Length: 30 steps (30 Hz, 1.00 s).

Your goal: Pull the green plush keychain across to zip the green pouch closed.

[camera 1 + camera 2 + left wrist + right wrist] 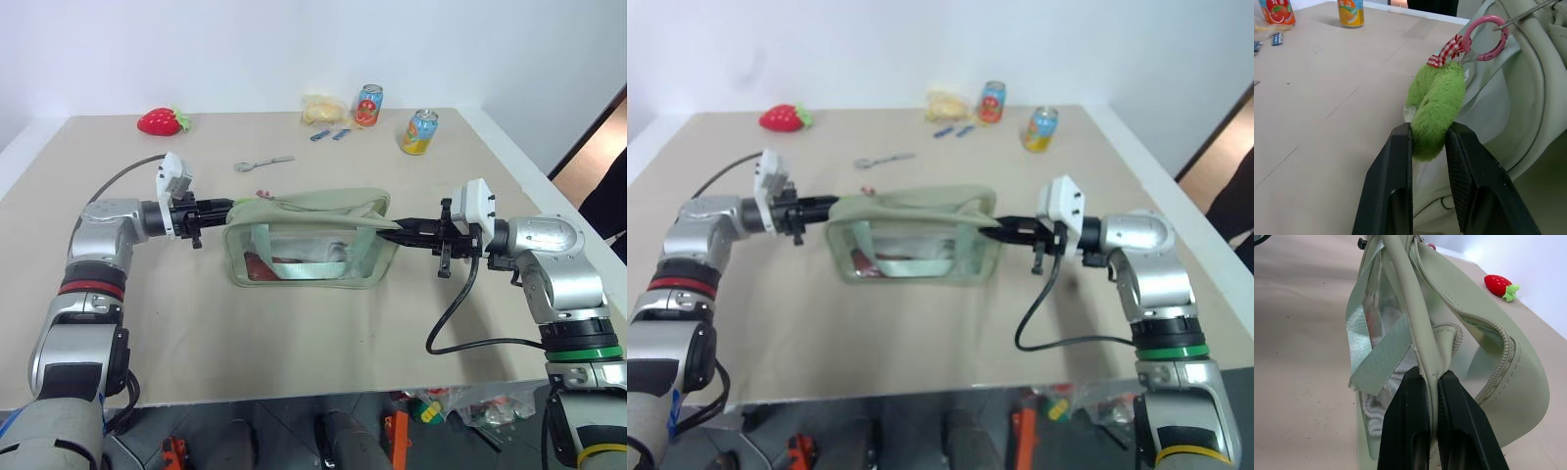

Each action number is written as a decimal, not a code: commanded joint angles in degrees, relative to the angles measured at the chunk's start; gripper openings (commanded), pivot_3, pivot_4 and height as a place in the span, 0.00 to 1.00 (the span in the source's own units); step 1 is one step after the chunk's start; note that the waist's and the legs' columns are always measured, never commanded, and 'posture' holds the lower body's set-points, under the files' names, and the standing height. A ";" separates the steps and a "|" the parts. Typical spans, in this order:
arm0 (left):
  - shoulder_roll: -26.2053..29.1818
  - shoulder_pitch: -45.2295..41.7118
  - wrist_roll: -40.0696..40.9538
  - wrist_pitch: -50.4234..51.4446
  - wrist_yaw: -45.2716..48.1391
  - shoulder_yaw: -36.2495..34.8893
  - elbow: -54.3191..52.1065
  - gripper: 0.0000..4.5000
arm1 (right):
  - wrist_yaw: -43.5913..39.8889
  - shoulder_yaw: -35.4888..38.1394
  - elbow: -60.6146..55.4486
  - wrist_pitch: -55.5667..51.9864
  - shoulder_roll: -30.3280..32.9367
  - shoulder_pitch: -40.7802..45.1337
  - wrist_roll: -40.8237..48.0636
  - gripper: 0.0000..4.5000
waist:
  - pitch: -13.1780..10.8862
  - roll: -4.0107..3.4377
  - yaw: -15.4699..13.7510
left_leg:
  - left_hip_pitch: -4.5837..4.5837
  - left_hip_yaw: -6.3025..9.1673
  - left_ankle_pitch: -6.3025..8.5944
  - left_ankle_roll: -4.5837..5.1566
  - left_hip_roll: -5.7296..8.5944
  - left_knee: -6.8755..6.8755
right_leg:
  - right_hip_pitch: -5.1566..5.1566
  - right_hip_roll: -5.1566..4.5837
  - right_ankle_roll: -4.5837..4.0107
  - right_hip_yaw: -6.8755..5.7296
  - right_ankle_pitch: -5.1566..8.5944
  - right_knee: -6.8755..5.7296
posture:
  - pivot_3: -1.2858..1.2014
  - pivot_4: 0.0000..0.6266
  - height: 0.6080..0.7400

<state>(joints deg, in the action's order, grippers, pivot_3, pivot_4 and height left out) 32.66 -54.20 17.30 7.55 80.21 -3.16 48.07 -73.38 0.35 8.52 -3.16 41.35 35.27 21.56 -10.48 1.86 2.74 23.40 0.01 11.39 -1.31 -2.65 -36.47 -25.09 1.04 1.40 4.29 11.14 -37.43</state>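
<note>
Two black-fingered grippers met at the pale sage-green fabric pouch with a clear plastic window [312, 250], which stood at the centre of the beige table [294, 343]. At the pouch's nine o'clock end the left gripper [1429, 147] was clamped around the small fuzzy lime-green plush keychain [1436, 110], which hung from a pink ring [1486, 36]. At three o'clock the right gripper [1432, 387] pinched the pouch's top rim, its fingers closed tight.

2 cans [368, 105], 1 pouch [312, 240], 1 spoon [263, 164]
</note>
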 commanded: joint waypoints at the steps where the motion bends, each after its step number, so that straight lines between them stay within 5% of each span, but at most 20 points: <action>1: -0.05 -1.51 0.53 -0.62 0.45 -0.90 -1.68 0.22 | 0.19 0.63 -0.24 0.96 0.14 1.41 -0.45 0.00 | 0.00 0.00 0.00 | 0.00 0.00 0.00 0.00 0.00 0.00 | 0.00 0.00 0.00 0.00 0.00 0.00 | 0.52 0.24 1.00; 5: -0.18 -1.41 0.70 -0.71 0.73 -0.97 -1.94 0.01 | 0.38 0.65 -0.29 1.09 0.10 1.28 -0.52 0.00 | 0.00 0.00 0.00 | 0.00 0.00 0.00 0.00 0.00 0.00 | 0.00 0.00 0.00 0.00 0.00 0.00 | 0.52 0.24 1.00; 15: -0.29 -1.59 2.38 -1.76 -1.77 -3.25 -3.81 0.01 | 1.12 0.69 -1.28 -0.13 -0.32 0.86 0.01 0.00 | 0.00 0.00 0.03 | 0.00 0.00 0.00 0.00 0.00 0.00 | -0.01 0.00 0.00 0.00 0.00 -0.01 | 0.52 0.24 1.00; 30: 0.95 0.85 7.88 7.56 -7.95 -4.22 -31.32 0.01 | 0.51 0.58 -0.15 -0.08 0.09 0.80 -0.46 0.00 | 0.00 0.00 0.02 | -0.04 0.01 -0.01 -0.01 -0.01 -0.04 | 0.00 0.01 0.00 0.01 0.00 -0.10 | 0.52 0.24 1.00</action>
<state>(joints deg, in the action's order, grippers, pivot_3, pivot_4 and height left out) 32.74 -53.33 24.11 14.47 72.52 -7.26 19.78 -72.48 0.26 8.69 -3.77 40.95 35.33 21.15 -10.48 1.86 2.76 23.35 0.02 11.38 -1.32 -2.65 -36.51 -25.08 1.05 1.41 4.30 11.13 -37.53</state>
